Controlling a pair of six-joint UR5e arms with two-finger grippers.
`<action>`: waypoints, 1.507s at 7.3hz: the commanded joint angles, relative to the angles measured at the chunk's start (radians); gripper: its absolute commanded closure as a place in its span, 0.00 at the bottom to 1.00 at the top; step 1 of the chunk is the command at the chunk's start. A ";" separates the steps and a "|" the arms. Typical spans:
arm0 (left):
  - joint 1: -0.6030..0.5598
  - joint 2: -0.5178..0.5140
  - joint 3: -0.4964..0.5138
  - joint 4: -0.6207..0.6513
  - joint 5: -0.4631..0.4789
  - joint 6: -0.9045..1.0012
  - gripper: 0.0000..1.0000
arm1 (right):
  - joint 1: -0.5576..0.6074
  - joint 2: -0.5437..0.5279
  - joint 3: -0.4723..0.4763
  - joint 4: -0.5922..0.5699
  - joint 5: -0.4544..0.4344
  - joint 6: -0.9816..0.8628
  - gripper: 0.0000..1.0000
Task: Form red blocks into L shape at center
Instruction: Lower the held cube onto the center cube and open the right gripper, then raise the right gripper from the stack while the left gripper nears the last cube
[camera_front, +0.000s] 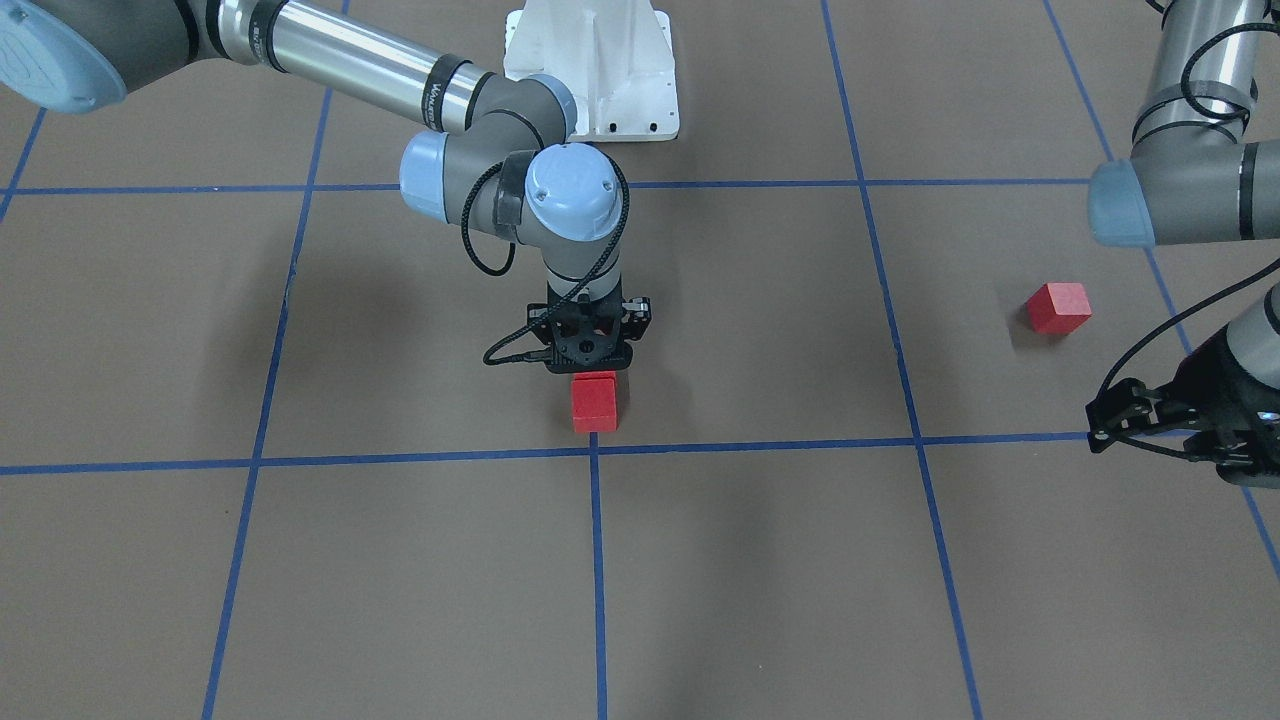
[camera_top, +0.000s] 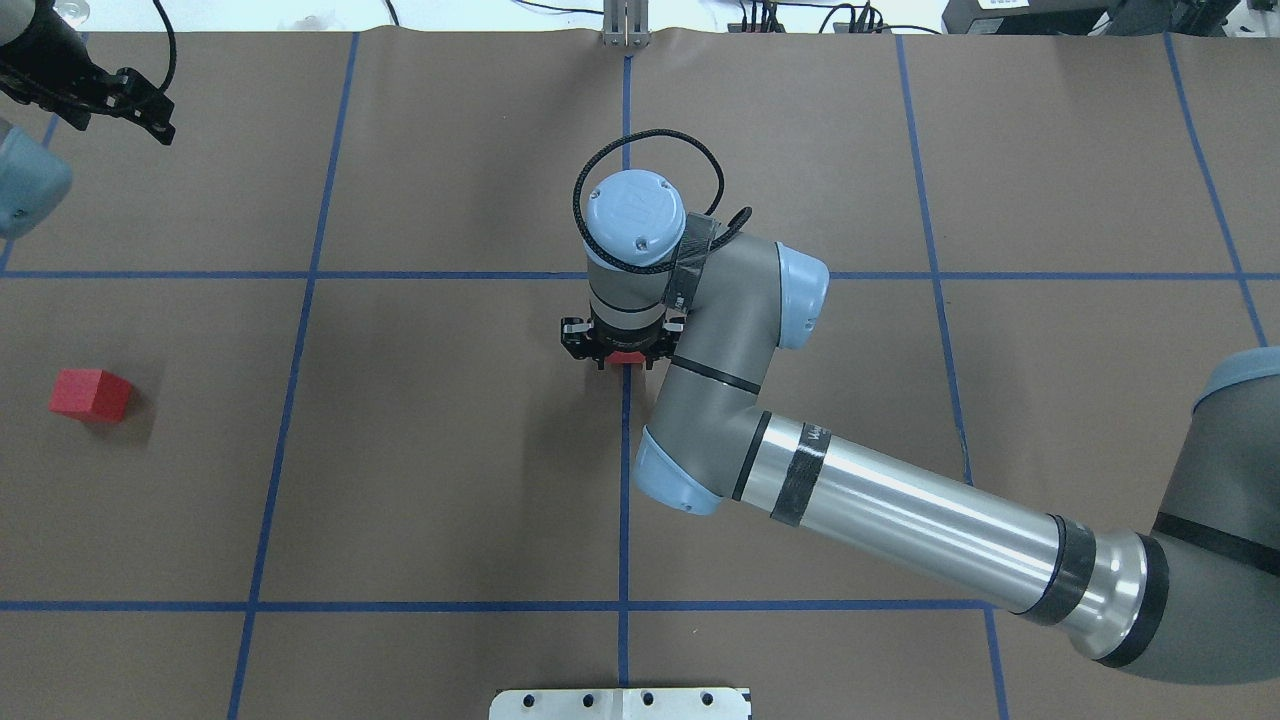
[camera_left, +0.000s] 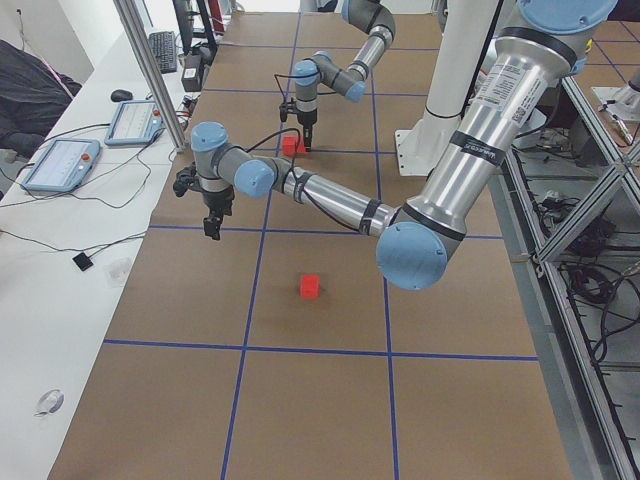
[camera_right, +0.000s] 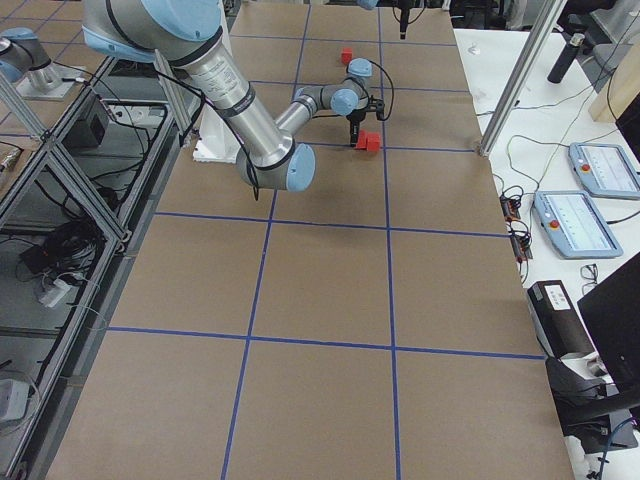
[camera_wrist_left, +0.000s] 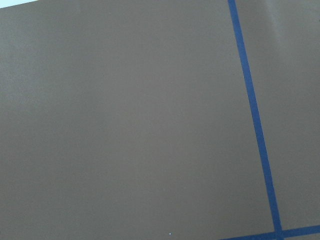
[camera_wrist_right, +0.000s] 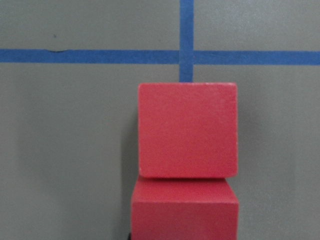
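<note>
Two red blocks sit in a row at the table's centre, by a blue tape crossing. The farther one (camera_wrist_right: 187, 130) lies free on the paper and also shows in the front view (camera_front: 595, 405). The nearer one (camera_wrist_right: 185, 212) sits right under my right gripper (camera_front: 592, 368), which points straight down and is opening around it, with its fingers mostly hidden. A sliver of red (camera_top: 628, 357) shows under that gripper (camera_top: 626, 352). The third red block (camera_front: 1058, 307) (camera_top: 90, 393) lies alone far to my left. My left gripper (camera_front: 1093, 427) (camera_top: 155, 105) hovers beyond it, open and empty.
The white robot base plate (camera_front: 590, 70) stands at the table's near edge. Blue tape lines (camera_top: 624, 500) divide the brown paper into squares. My right arm's elbow and forearm (camera_top: 900, 510) stretch over the right half. Side benches hold tablets (camera_left: 60, 165).
</note>
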 joint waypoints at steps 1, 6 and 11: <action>0.000 -0.002 0.000 0.000 0.000 0.000 0.00 | 0.000 0.000 0.000 0.000 -0.004 -0.001 0.34; -0.003 0.008 -0.003 -0.005 0.000 0.000 0.00 | 0.030 0.008 0.020 0.000 0.007 0.008 0.02; -0.003 0.162 -0.065 -0.142 0.000 -0.105 0.00 | 0.216 -0.018 0.280 -0.160 0.133 0.010 0.01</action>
